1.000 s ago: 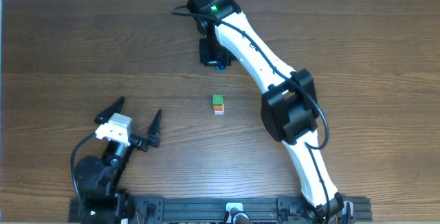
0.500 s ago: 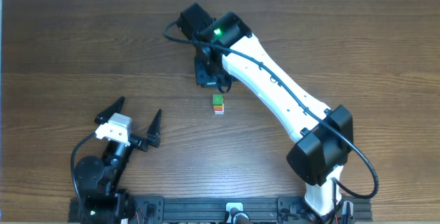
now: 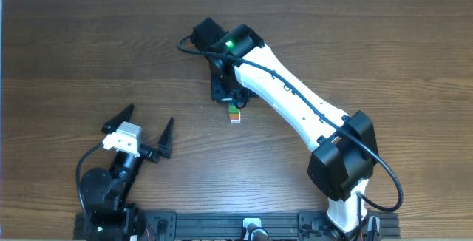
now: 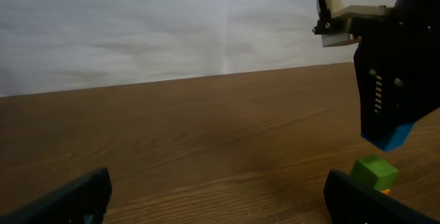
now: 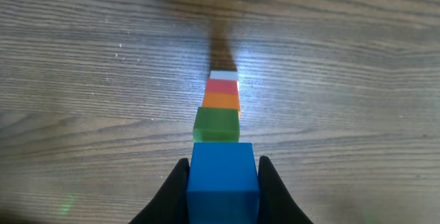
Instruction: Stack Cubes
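Right gripper [image 3: 226, 92]: fingers closed on the two opposite sides of the blue cube [image 5: 223, 181]. The fingers [image 5: 173, 186] show dark on either flank of the cube in the right wrist view, and the cube sits square between them. The grip is only as wide as the cube itself.

Blue cube: held off the table, directly over the stack [image 3: 234, 114]. In the left wrist view its underside hangs just above the green cube [image 4: 375, 171], and a thin gap appears to separate the two. Contact cannot be ruled out from that angle.

Stack: four cubes stand one on another near the middle of the table [image 3: 369, 34]. The right wrist view, looking down on it, shows in order:
- the green cube on top
- an orange cube [image 5: 221, 100] beneath it
- a red cube [image 5: 222, 86] below that
- a white cube [image 5: 223, 75] at the base, on the wood

The column reads straight and the edges line up closely. The blue cube is in line with it.

Right arm: white and black, standing at the lower right and reaching diagonally across to the stack. A green indicator lamp [image 3: 230, 46] is lit near the wrist.

Left gripper [image 3: 148, 119]: fingers spread wide, holding nothing. It sits low at the left of the table, well apart from the stack, and faces towards the back of the table
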